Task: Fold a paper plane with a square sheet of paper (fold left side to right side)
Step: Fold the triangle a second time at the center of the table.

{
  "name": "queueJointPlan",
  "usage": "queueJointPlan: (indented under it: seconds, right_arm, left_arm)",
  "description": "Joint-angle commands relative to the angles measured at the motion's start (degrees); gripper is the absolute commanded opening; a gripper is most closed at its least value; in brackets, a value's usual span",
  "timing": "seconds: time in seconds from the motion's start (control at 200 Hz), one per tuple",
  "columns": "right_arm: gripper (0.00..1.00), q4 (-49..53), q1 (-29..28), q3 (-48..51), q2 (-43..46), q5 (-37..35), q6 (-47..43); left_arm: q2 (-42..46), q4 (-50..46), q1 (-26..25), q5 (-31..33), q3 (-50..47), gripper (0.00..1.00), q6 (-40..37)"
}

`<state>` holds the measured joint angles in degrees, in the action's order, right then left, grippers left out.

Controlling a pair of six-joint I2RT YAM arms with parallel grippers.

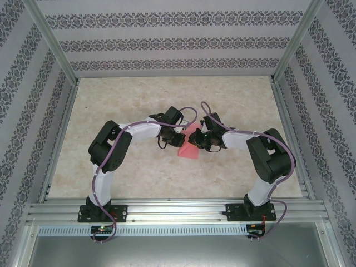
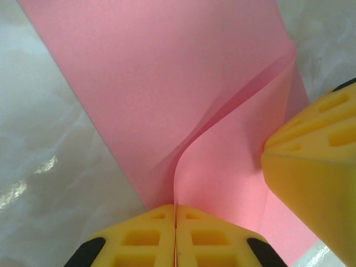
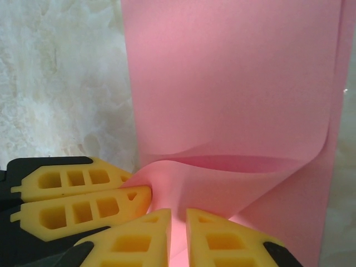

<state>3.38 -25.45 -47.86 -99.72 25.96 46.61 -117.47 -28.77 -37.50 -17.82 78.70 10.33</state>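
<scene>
- Step in hand, as I judge it: a later fold, the upper layer's near corner over to the left. The square sheet of paper [image 2: 167, 83] is part-lifted and curled over itself, and it is already doubled along a lengthwise crease
- Location of the sheet: on the worktop [image 1: 139, 100], about mid-way across and between the two arms in the overhead view. Part of it lies flat on the surface and one flap rises in a soft loop towards the wrists
- Left end effector [image 2: 176, 225]: fingers pressed together, with the edge of the sheet nipped in the seam between them. From that pinch the paper stands up and sweeps away in a curve
- Right end effector [image 3: 179, 222]: jaws drawn nearly together, leaving a narrow gap with pink paper in it. I read this as part open over the curled flap, not pinching it, just beside the left unit's grip. One of its fingers [image 2: 317, 183] sits over the sheet at the right of the left wrist view
- Both end effectors are at the near part of the sheet, close together, only the left one gripping it, and the far part is unheld
- Alignment of the lifted edge with the opposite edge: I cannot tell from these views
- Next move calls for laying the loop down without skewing the lower layer, then pressing along the bend to set the crease
- Risk noted: thin paper, two grippers close together, and uneven pull could wrinkle or twist the flap
</scene>
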Motion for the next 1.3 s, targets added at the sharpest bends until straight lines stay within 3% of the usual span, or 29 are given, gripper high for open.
queueJointPlan:
  seconds: [0.0,0.515,1.299]
  right_arm:
    - [0.16,2.3,0.0,-1.3,-1.2,-1.8,-1.6]
    - [0.16,5.4,-0.5,-4.0,3.3,-2.0,-3.0]
    - [0.16,5.6,-1.0,-4.0,-3.0,-4.5,-3.0]
  left_arm:
    - [-0.7,1.5,0.7,1.5,-0.2,0.09,0.3]
    - [-0.5,1.6,0.7,1.0,0.1,0.09,0.4]
    - [-0.3,1.8,0.6,2.7,-0.1,0.08,1.3]
